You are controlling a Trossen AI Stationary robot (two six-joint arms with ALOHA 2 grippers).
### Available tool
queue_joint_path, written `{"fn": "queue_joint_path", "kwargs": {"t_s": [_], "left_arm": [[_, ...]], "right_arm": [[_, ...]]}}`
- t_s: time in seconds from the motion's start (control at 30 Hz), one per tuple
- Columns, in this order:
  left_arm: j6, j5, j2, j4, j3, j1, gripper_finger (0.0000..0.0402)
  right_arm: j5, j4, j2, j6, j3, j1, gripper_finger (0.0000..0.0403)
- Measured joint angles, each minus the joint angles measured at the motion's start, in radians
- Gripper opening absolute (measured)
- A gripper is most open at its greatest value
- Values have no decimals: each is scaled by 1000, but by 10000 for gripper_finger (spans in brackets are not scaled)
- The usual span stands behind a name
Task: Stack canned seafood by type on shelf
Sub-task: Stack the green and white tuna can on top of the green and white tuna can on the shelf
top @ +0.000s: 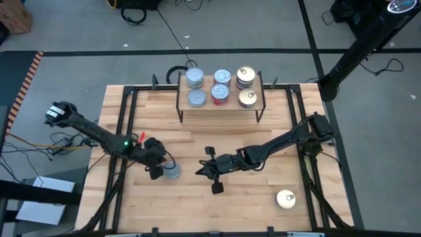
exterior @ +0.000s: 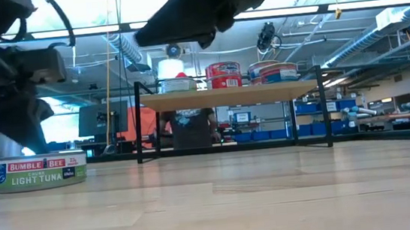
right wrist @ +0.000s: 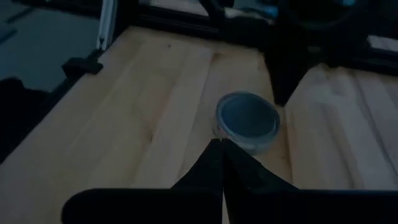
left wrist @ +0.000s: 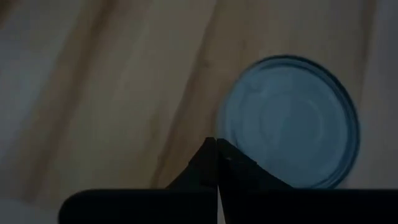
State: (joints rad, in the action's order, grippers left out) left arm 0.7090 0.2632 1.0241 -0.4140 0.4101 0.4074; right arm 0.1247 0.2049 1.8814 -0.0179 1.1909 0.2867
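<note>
A silver-blue tuna tin [top: 172,171] stands flat on the tabletop toward its left side; it also shows in the low view [exterior: 40,170] and in the left wrist view [left wrist: 289,121]. My left gripper [top: 156,169] is shut, its tips [left wrist: 216,144] right at the tin's rim on the left-edge side. My right gripper [top: 212,172] is shut and hovers mid-table, pointing at that tin [right wrist: 247,121]. The shelf [top: 221,105] stands on its wire legs at the far edge and carries silver-blue [top: 195,79], red-labelled [top: 221,94] and gold [top: 246,78] tins in columns. My left gripper's shut fingertips [left wrist: 211,155] stand at the rim of the silver-blue tin [left wrist: 227,134], coming slanting down from the table's left. I cannot tell whether they touch it. The tin sits flat on the table.
One gold-topped tin [top: 285,199] lies alone near the table's near-right corner. Black frame rails [top: 122,131] run along the left and right sides of the tabletop. Bare wood lies between the shelf and the grippers. A person [exterior: 190,128] is seated beyond the far edge.
</note>
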Motion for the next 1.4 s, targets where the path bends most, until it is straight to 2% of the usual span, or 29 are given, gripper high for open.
{"fn": "queue_joint_path", "kwargs": {"t_s": [0.17, 0.43, 0.57, 0.77, 0.9, 1.07, 1.4], "left_arm": [[13, -5, 18, 136, -56, 50, 1], [32, 43, 29, 175, -57, 100, 1], [30, 74, 40, 188, -57, 115, 1], [19, 105, 46, 241, -57, 131, 1], [-1, 129, 46, 264, -57, 139, 1], [-3, 136, 48, 288, -57, 139, 1], [-56, 150, 78, 385, -57, 139, 1]], "right_arm": [[-57, 30, 105, 19, 77, -4, 3], [-128, -42, 272, 103, 305, -51, 4], [-152, -132, 372, 131, 430, -76, 4], [-138, -392, 473, 145, 606, -103, 4], [-103, -521, 490, 150, 661, -120, 5], [-69, -607, 476, 147, 663, -144, 5], [2, -819, 377, 54, 658, -185, 5]]}}
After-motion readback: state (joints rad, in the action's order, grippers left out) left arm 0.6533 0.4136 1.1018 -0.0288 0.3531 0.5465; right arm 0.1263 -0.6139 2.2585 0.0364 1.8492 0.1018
